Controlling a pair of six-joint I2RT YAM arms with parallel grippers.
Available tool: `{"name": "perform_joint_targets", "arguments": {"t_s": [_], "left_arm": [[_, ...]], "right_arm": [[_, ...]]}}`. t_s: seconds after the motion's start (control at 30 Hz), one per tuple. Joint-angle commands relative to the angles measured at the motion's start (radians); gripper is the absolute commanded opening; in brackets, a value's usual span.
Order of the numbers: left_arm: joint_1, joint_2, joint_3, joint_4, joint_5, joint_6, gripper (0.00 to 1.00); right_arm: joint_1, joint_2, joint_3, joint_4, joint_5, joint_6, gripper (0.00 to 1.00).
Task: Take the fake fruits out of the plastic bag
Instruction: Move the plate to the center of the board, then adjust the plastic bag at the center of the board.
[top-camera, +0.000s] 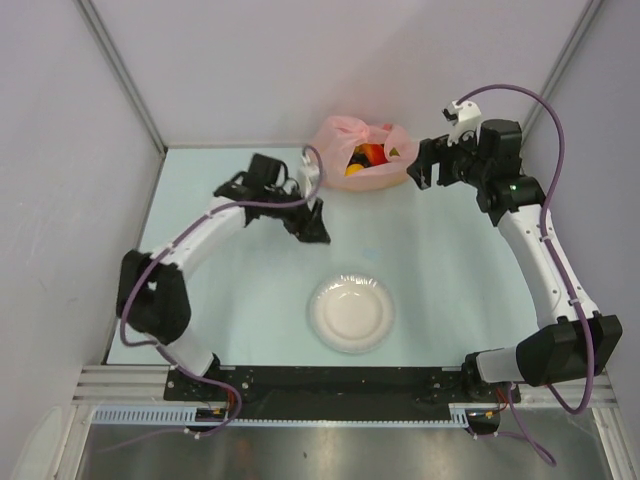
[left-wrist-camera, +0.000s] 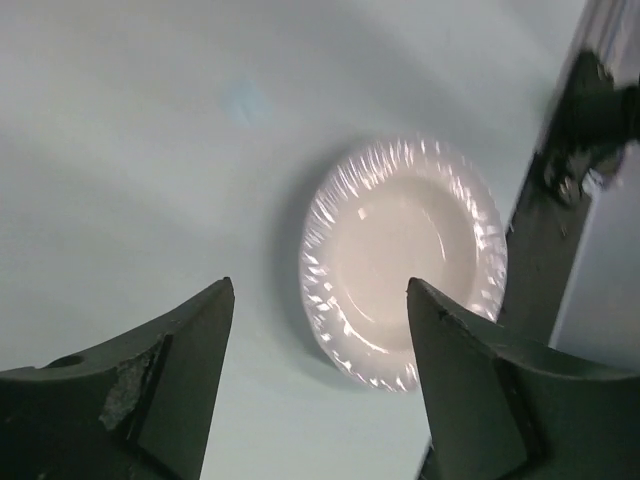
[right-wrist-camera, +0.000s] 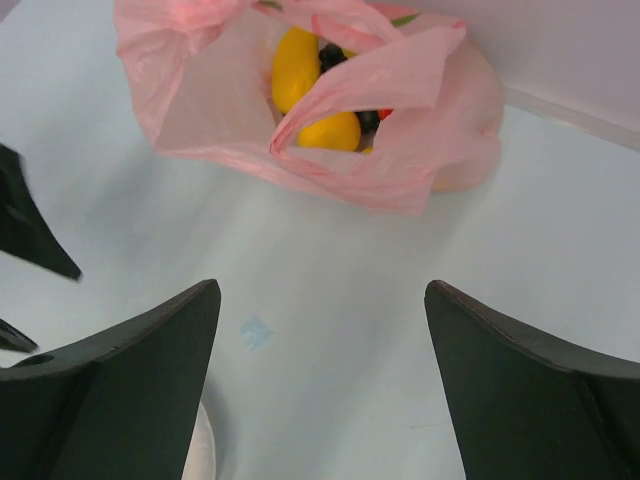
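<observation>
**Condition.** The plastic bag (top-camera: 365, 160) lies at the top centre of the overhead view, close to the back wall. The fake fruits (right-wrist-camera: 296, 65) are all inside it: yellow pieces, something dark and a trace of red show through the mouth. The plate (top-camera: 318, 310), in the lower centre, holds nothing.

**Jaws.** The left gripper (left-wrist-camera: 320, 300) has its jaws spread and holds nothing. It sits below and left of the bag and looks down toward the plate. The right gripper (right-wrist-camera: 322, 295) also has its jaws spread and empty. It is just to the right of the bag in the overhead view and faces the bag's mouth.

**Hazards.**
- A pink loop handle crosses the mouth in the upper centre of the right wrist view. A finger entering there is likely to trap film together with a fruit, so the bag lifts with it.
- The bag looks thin and light. With neither gripper holding it, a push probably slides it into the wall or closes the mouth.
- The fruits are glossy and rounded. An off-centre pinch may squirt one deeper into the bag.
- Both arms are near the same small opening. Reaching in together risks finger-to-finger contact.
</observation>
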Motion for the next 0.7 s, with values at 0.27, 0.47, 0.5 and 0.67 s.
{"name": "perform_joint_targets", "arguments": {"t_s": [0.27,0.47,0.5,0.67], "left_arm": [[0.034,0.165,0.752,0.132,-0.153,-0.007,0.8],[-0.015,0.321,0.92,0.172,-0.195,0.027,0.82],[-0.023,0.353,0.937,0.169,-0.205,0.041,0.82],[-0.035,0.425,1.001,0.193,-0.269,0.081,0.79]], "right_arm": [[0.12,0.019,-0.004,0.119,0.048,-0.197,0.93],[0.153,0.143,-0.001,0.232,0.168,-0.19,0.93],[0.159,0.154,-0.003,0.251,0.188,-0.191,0.93],[0.169,0.215,0.0,0.342,0.28,-0.191,0.92]]}}
